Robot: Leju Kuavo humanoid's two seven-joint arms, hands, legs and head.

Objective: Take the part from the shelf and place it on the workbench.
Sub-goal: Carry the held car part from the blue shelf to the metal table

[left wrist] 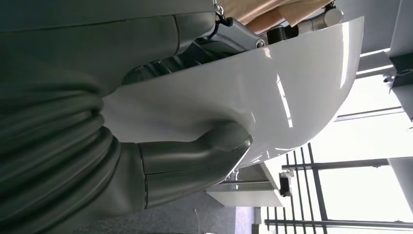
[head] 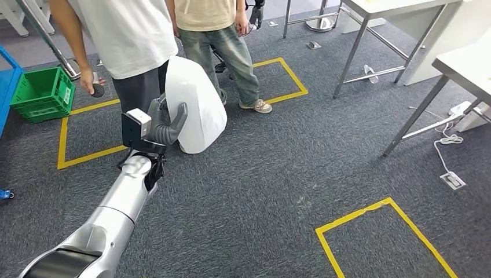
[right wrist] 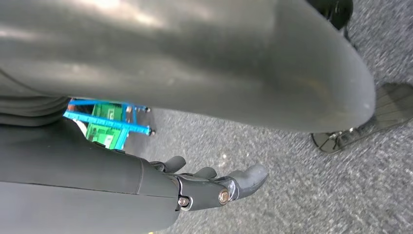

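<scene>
Left hand (head: 165,124): grips the white part (head: 194,104), thumb across its glossy face.
Part: held upright above the grey carpet (head: 272,174), just before two standing people.
Right hand (right wrist: 209,185): hangs low over carpet, fingers (right wrist: 251,176) loosely apart, holding nothing.
Green crate (head: 41,92): floor, far left.

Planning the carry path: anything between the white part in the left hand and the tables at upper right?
The left hand holds the white part. Two people stand just behind it; carpet toward the tables looks open, apart from floor cables.
</scene>
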